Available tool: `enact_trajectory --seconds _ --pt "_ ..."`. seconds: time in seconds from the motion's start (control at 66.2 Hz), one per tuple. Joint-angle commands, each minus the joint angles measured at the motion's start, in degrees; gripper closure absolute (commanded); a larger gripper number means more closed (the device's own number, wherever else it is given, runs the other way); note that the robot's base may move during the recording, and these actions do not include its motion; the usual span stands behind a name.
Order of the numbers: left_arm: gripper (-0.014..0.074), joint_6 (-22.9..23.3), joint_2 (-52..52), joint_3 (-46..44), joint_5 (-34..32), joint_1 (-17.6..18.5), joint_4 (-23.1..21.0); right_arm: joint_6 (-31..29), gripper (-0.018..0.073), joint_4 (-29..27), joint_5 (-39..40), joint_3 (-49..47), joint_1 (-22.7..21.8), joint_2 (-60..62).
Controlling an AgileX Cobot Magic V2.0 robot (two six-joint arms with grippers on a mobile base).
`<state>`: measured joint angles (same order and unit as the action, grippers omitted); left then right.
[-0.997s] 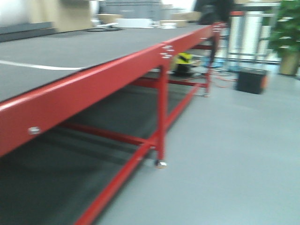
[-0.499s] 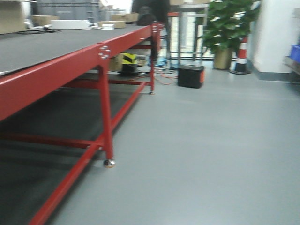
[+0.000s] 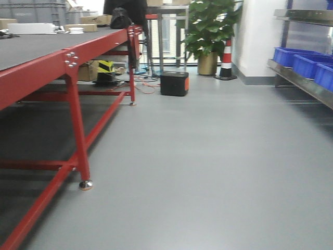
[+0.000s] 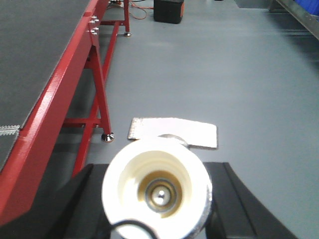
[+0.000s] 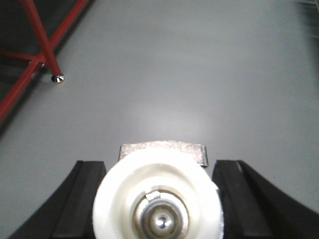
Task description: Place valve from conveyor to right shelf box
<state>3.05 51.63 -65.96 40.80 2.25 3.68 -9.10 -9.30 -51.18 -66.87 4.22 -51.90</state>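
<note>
Your left end effector (image 4: 158, 199) is clamped on one valve (image 4: 157, 186), right end effector (image 5: 158, 201) on a second valve (image 5: 157, 209), both held over floor (image 4: 224, 74) beside the conveyor (image 4: 30, 59); judge them stiff, dense, slick-capped, so you want the grip on the metal mid-body, off the white caps.

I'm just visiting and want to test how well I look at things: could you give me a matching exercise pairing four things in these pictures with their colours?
Things:
1. conveyor frame
2. bins on the right shelf
3. potted plant
4. end cap of the valve held in the left end effector

Colours:
a. green
b. white
c. red
d. blue

Pairs: 1-c, 2-d, 3-a, 4-b
</note>
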Motion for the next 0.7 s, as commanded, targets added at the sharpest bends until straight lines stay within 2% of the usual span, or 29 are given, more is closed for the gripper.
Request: enact_trajectory --seconds 0.0,0.68 --pt "0.0708 0.4 -0.3 -0.8 -3.0 0.3 -0.4 0.0 0.0713 0.1 3.9 -0.9 -0.2 0.6" --pt "0.0708 0.4 -0.4 -0.8 -3.0 0.3 -0.4 0.0 0.0713 0.1 3.9 -0.9 -0.2 0.6"
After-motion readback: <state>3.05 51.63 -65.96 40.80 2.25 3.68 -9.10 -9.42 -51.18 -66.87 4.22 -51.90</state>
